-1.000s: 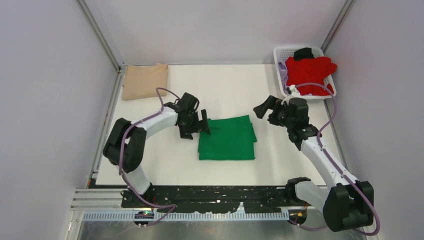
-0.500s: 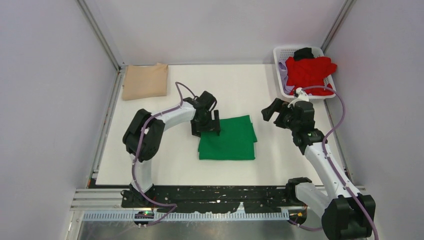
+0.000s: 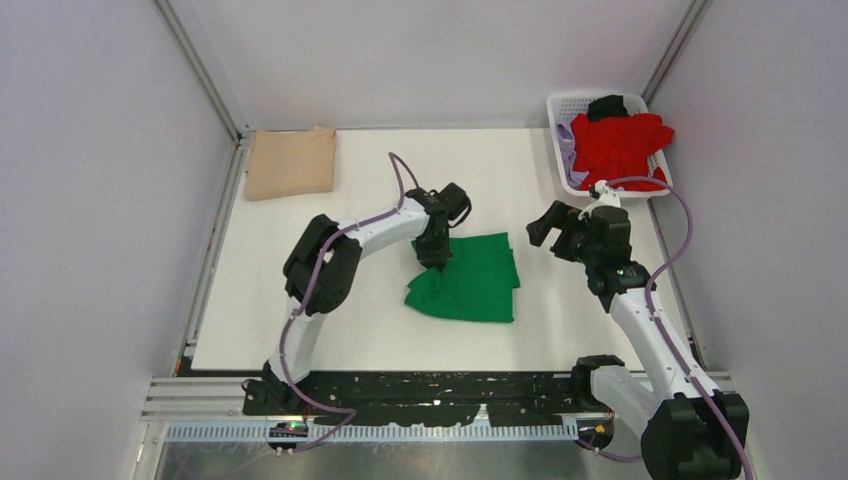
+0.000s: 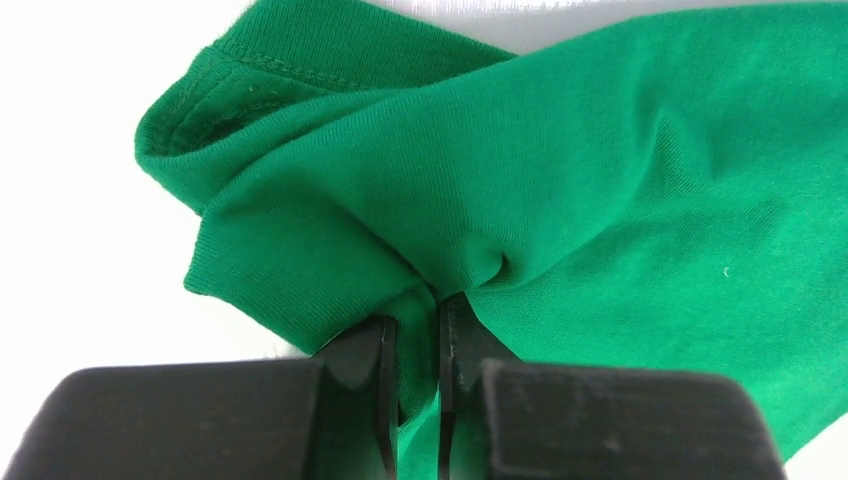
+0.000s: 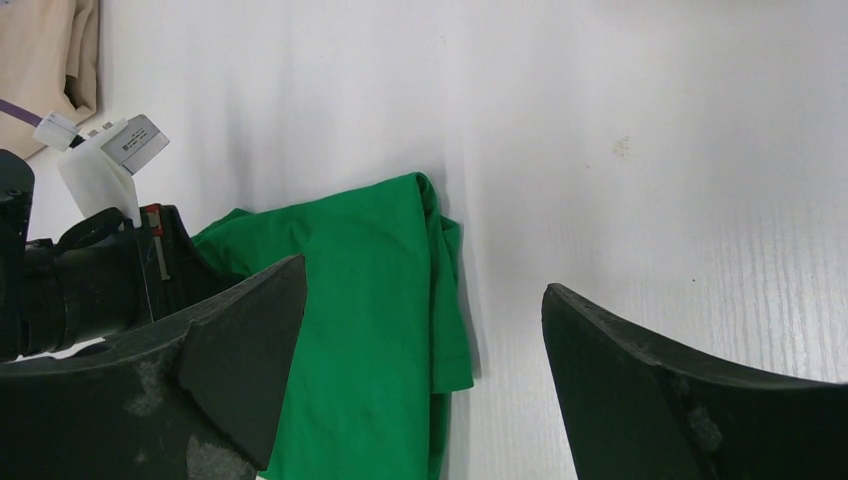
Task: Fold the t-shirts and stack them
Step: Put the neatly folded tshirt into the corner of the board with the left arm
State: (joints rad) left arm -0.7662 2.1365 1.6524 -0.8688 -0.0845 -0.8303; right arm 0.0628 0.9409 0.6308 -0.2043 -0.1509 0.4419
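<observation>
The folded bright green t-shirt (image 3: 472,292) lies mid-table, its left side bunched up. My left gripper (image 3: 436,257) is shut on the cloth at the shirt's upper left corner. In the left wrist view the fingers (image 4: 418,322) pinch a fold of the green t-shirt (image 4: 600,180). My right gripper (image 3: 546,226) hovers open just right of the shirt, with nothing between its fingers (image 5: 424,282); the green t-shirt (image 5: 370,300) lies below them to the left. A folded tan t-shirt (image 3: 290,163) rests at the back left. A red t-shirt (image 3: 620,145) lies heaped in the basket.
The white lattice basket (image 3: 560,105) stands at the back right corner and holds a lilac garment (image 3: 566,150) and a black one (image 3: 606,106) beside the red shirt. Grey walls close in the table on the left, back and right.
My left gripper moved right onto the green shirt's upper left corner and shut on it, bunching that side and pushing the shirt slightly right. The right gripper drifted a little right, still open.
</observation>
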